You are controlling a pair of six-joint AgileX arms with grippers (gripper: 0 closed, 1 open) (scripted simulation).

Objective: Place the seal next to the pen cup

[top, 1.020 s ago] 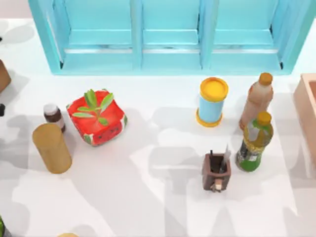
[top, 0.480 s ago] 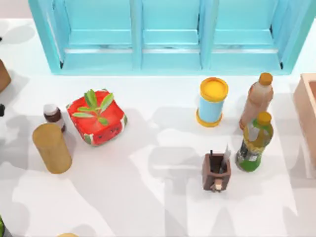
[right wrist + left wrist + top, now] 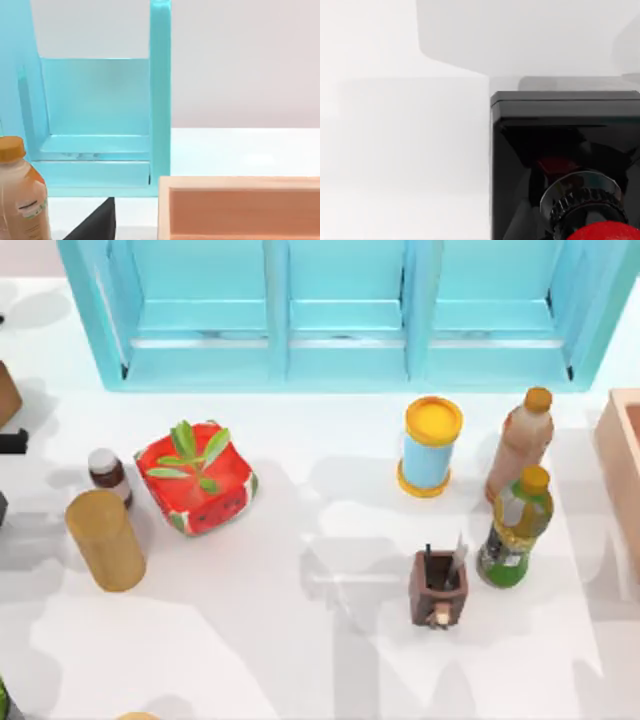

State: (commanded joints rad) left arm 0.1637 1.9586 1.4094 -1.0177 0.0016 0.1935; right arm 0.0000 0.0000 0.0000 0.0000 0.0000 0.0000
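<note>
Left-arm status: a dark part of the left arm (image 3: 12, 441) enters at the left edge of the top view. Whether the left end effector is wide, narrow or holding anything cannot be told.

Seal position: in the left wrist view the seal (image 3: 565, 165) sits close in front of the left end effector. Its black square block base stands flat on the white surface (image 3: 400, 150), and the glossy red knob (image 3: 605, 232) rises toward the camera above a ribbed metal collar.

Pen cup position: the pen cup (image 3: 438, 590) stands upright, well apart from the left end effector, far across the surface toward the right side. Dark and grey pens stick out of it, and a small tan ornament is on its front.

Items near the pen cup:
- A green bottle (image 3: 515, 530) with a yellow cap stands just beside it, on the side away from the left end effector.
- A brown bottle (image 3: 520, 443) stands behind the green bottle.
- A blue canister (image 3: 430, 448) with a yellow lid stands behind the pen cup, toward the blue shelf unit (image 3: 340, 310).

Items nearer the left end effector:
- A tan cylinder (image 3: 105, 540).
- A small brown white-capped bottle (image 3: 108, 474), just behind the cylinder.
- A red watermelon-pattern planter (image 3: 195, 477) holding a green plant.

Right-arm status: the right arm is parked. Its wrist view faces the blue shelf unit, the brown bottle and a tan box (image 3: 240, 210).
</note>
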